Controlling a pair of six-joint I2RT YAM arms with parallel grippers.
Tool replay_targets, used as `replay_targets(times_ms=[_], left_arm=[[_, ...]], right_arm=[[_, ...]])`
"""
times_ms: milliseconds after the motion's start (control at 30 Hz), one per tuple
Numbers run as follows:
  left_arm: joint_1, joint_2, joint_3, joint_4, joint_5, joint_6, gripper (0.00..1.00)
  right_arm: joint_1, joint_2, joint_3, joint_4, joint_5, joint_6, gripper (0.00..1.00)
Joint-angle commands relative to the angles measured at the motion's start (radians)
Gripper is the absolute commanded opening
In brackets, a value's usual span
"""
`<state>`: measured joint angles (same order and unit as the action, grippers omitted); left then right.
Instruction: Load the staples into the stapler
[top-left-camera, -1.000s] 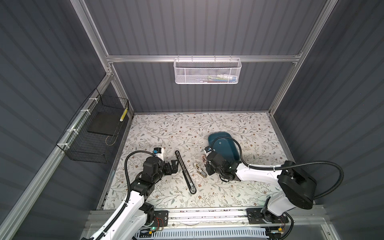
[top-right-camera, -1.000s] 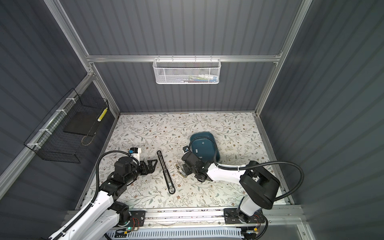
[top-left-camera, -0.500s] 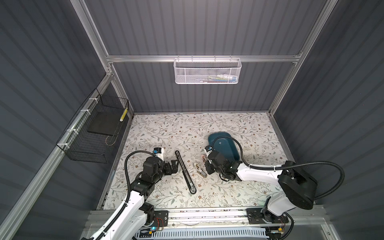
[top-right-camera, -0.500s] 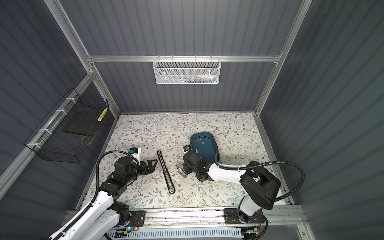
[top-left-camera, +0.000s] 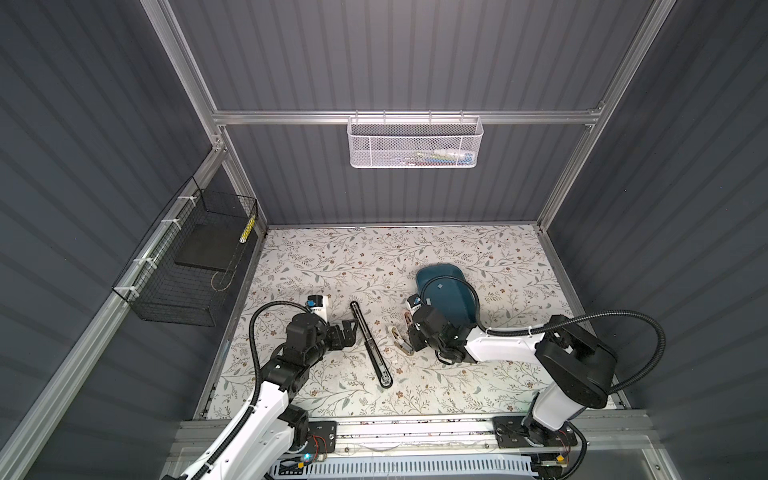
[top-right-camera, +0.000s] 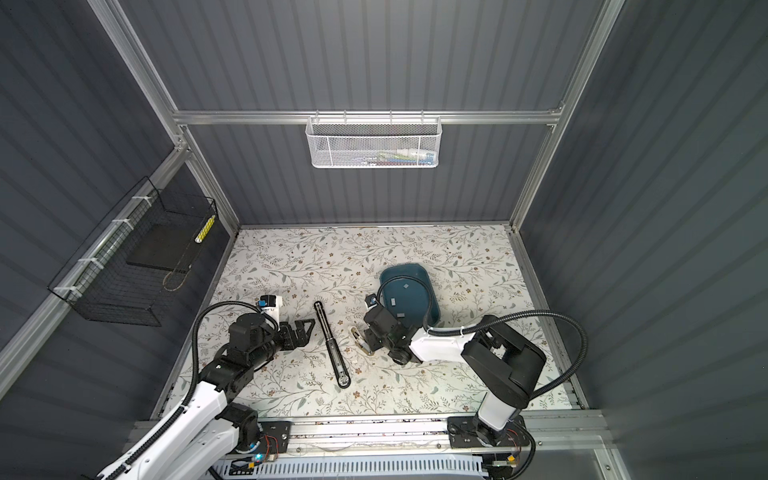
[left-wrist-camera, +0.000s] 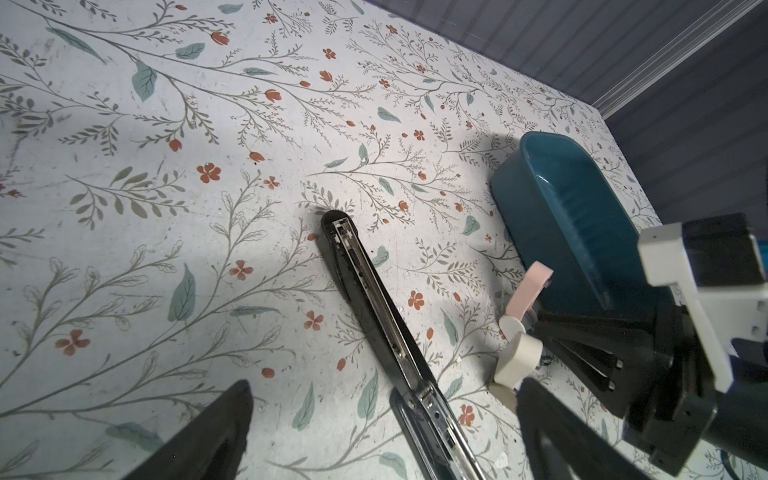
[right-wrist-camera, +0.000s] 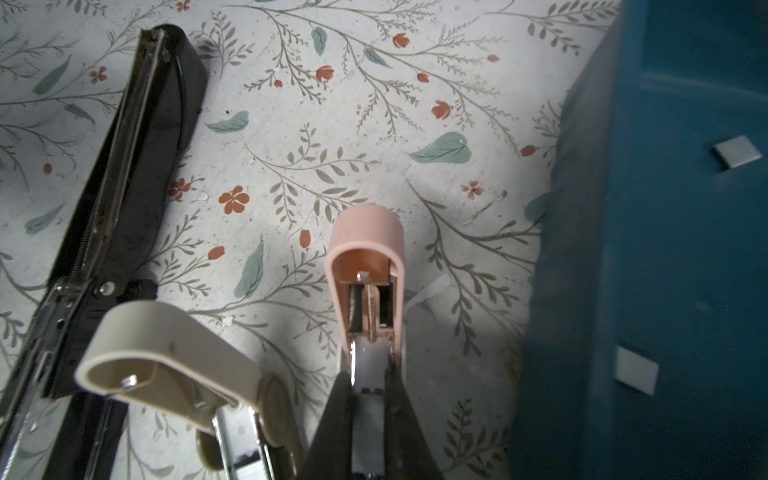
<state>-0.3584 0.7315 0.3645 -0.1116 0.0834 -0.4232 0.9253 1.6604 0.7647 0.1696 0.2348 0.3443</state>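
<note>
We note the right tool (right-wrist-camera: 368, 376) clenched on a flat silver-grey staple strip (right-wrist-camera: 368, 419), lined along the channel of the open pink plastic stapler (right-wrist-camera: 370, 237), presumably to seat it; left tool (top-left-camera: 349, 331) released.

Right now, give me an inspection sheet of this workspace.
Surface: floral-patterned tabletop, scuffed.
Job's things: small pink plastic stapler, open; flat silver staple strips in teal plastic tray.
Clutter: long black stapler, cream stapler, both open; bent loose staple.
Claws: left claw open, empty; right claw shut on a staple strip at the pink stapler's channel.
Cables: black hoses loop over both arms.
Surroundings: white mesh basket, black wire basket on walls.
</note>
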Motion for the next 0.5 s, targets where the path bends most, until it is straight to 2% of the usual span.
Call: replay_targets(times_ms=[0, 467], left_arm=[[0.003, 0.006, -0.003, 0.003, 0.013, -0.007, 0.99], [0.003, 0.011, -0.003, 0.004, 0.013, -0.010, 0.99]], right_arm=[[0.003, 0.004, -0.010, 0.019, 0.024, 0.006, 0.07], [0.004, 0.007, -0.024, 0.018, 0.019, 0.017, 0.06]])
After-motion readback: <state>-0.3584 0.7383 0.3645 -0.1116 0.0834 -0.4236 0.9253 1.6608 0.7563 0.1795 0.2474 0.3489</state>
